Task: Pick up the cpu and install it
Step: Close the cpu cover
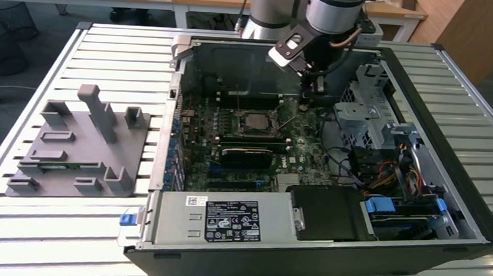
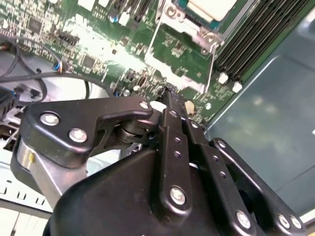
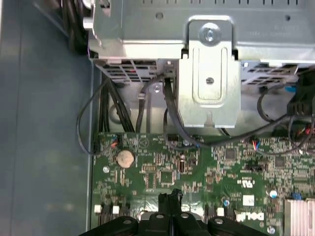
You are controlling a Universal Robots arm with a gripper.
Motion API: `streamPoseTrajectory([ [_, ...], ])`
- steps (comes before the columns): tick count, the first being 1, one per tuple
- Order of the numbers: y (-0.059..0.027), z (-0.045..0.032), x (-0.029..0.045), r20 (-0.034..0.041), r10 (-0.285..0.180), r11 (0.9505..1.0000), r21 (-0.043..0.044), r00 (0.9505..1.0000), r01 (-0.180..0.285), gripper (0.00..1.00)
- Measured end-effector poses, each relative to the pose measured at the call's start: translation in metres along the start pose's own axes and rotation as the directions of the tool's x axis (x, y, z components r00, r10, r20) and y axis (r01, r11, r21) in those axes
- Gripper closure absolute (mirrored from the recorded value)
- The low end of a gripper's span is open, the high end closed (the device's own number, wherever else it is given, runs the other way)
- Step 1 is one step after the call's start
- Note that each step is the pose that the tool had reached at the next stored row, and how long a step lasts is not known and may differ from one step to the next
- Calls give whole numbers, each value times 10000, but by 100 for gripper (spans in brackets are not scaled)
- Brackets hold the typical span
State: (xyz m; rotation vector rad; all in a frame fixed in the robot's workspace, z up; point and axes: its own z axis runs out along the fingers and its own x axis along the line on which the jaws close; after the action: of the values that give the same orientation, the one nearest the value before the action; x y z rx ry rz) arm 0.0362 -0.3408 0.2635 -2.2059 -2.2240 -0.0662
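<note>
- Gripper [image 1: 320, 88] on the arm hangs inside the open computer case [image 1: 468, 213], low over the green motherboard [image 1: 231, 106]. Its black fingers are clenched tip to tip, and nothing shows between them.
- Exterior view takes in the whole setting. The case lies on a ribbed metal table [image 1: 59, 242]. A grey moulded fixture [image 1: 71, 149] of posts and slots stands at the exterior view's left, well apart from the arm.
- The cpu [image 1: 254, 121] lies flat in its socket near the middle of the board, a small square with a dull silver-grey top. The gripper is near it, toward the exterior view's right, and not touching it.
- Second wrist view gives the close-up: matte black finger links studded with bolt heads, their tips meeting just above the board. The cpu's pale edge sits inside a shiny steel socket frame [image 2: 182, 29], and long black memory slots [image 2: 256, 39] run beside it.
- First wrist view looks the other way across the board. It shows a folded sheet-metal bracket [image 3: 209, 73] with two screws, looping black cables [image 3: 83, 123], and a round silver coin cell [image 3: 125, 158] among small chips.
</note>
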Motion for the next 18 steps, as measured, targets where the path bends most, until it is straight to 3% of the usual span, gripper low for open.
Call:
streamPoseTrajectory([
  [18,33,146,-1,-4,-102,9999,2,9999,102,89],
])
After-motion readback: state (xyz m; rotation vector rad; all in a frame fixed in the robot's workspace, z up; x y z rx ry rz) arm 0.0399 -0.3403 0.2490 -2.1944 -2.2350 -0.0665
